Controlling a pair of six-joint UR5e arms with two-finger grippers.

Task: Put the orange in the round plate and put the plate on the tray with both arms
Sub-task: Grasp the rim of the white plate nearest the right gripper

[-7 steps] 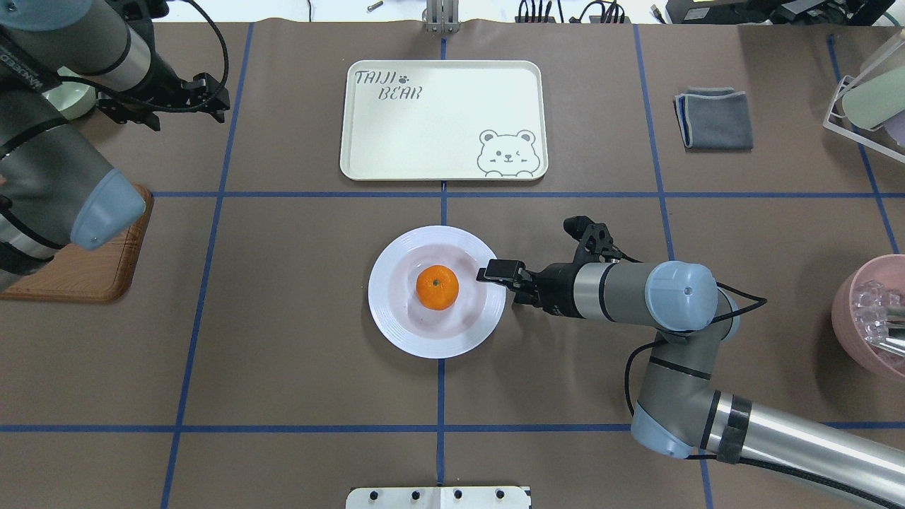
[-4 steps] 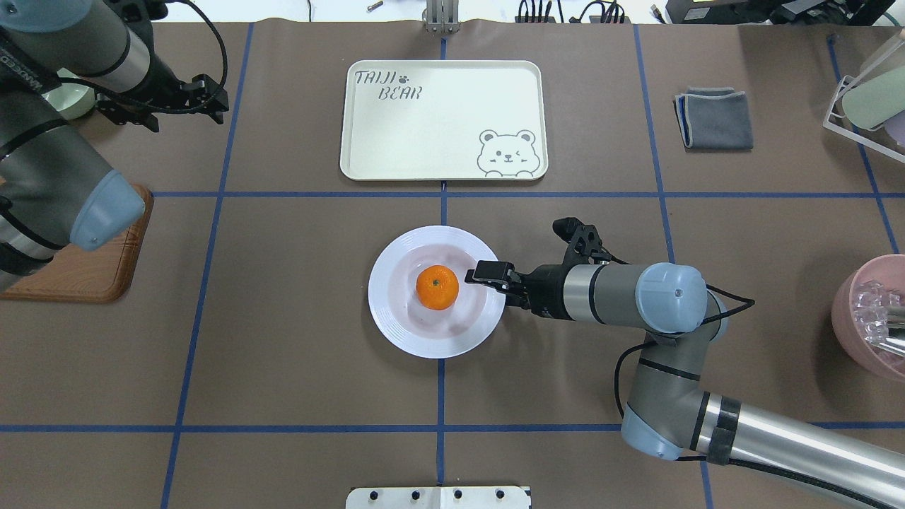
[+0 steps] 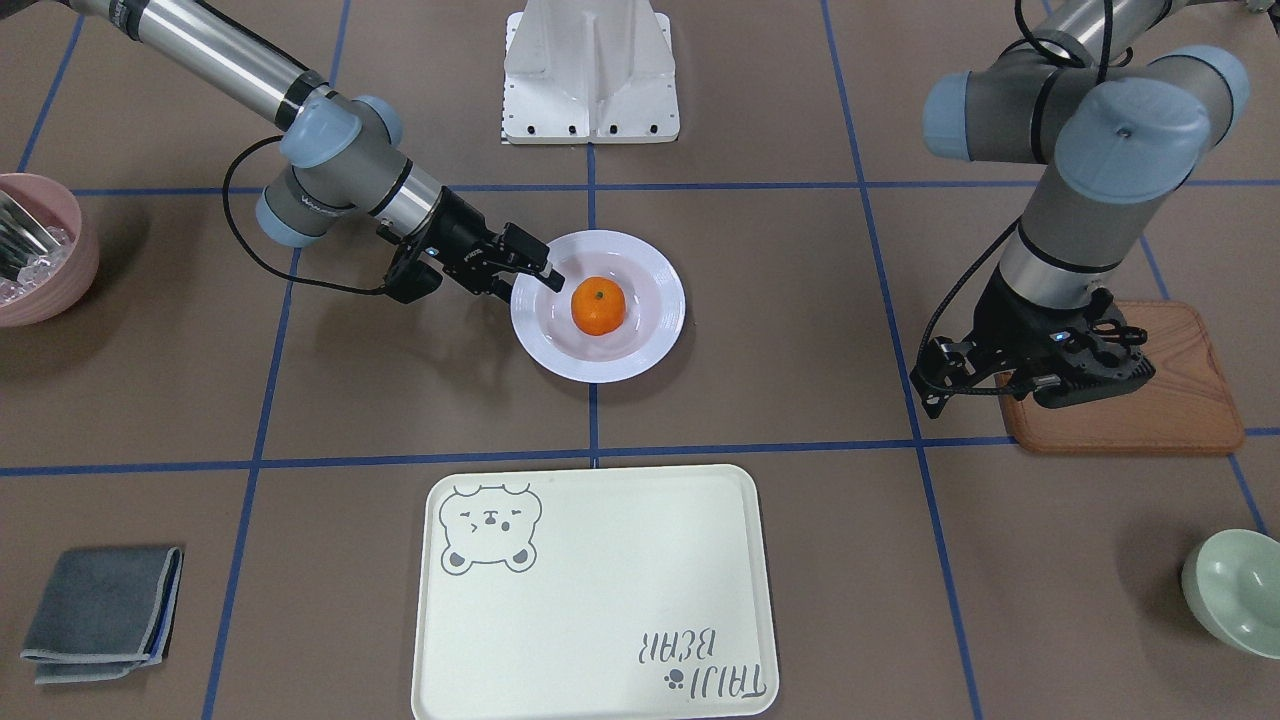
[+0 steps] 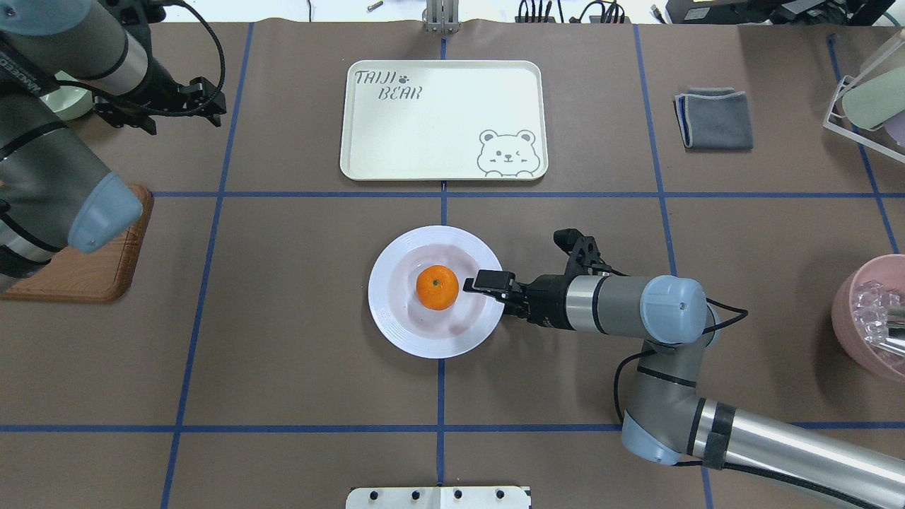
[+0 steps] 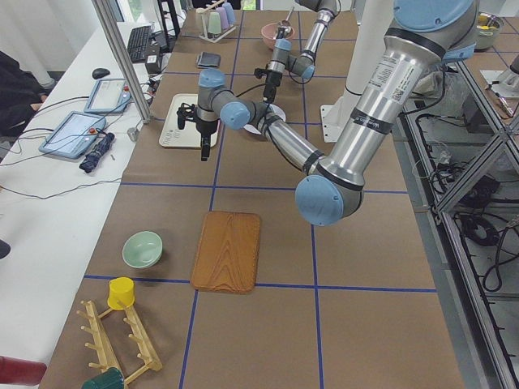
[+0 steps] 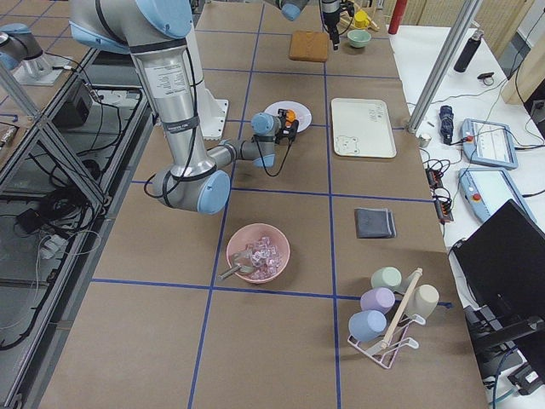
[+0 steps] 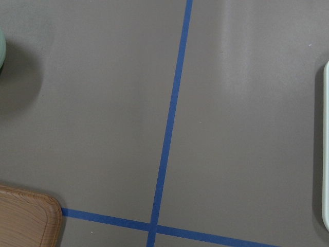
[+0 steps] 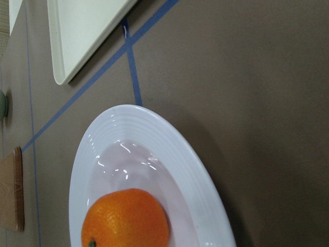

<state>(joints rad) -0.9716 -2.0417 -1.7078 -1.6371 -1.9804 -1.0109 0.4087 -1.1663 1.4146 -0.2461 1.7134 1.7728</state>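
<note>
The orange (image 4: 437,287) lies in the middle of the round plate (image 4: 396,325), which rests on the table in front of the tray (image 4: 443,120). My right gripper (image 4: 488,283) reaches in from the right, turned on its side. It stands open around the plate's right rim, its upper finger (image 3: 530,262) over the rim close to the orange. The right wrist view shows the orange (image 8: 126,218) and the ridged rim (image 8: 154,134) from close up. My left gripper (image 4: 208,99) hangs far off at the left, open and holding nothing.
A wooden board (image 4: 92,272) lies at the left edge and a pale green bowl (image 3: 1235,590) stands beyond it. A pink bowl (image 4: 873,318) is at the right edge, a folded grey cloth (image 4: 714,119) at the back right, and a cup rack (image 4: 870,99) in the far right corner.
My right gripper has slid slightly left over the plate's rim, closer to the orange. The plate and orange have stayed put. The left arm barely moved.
</note>
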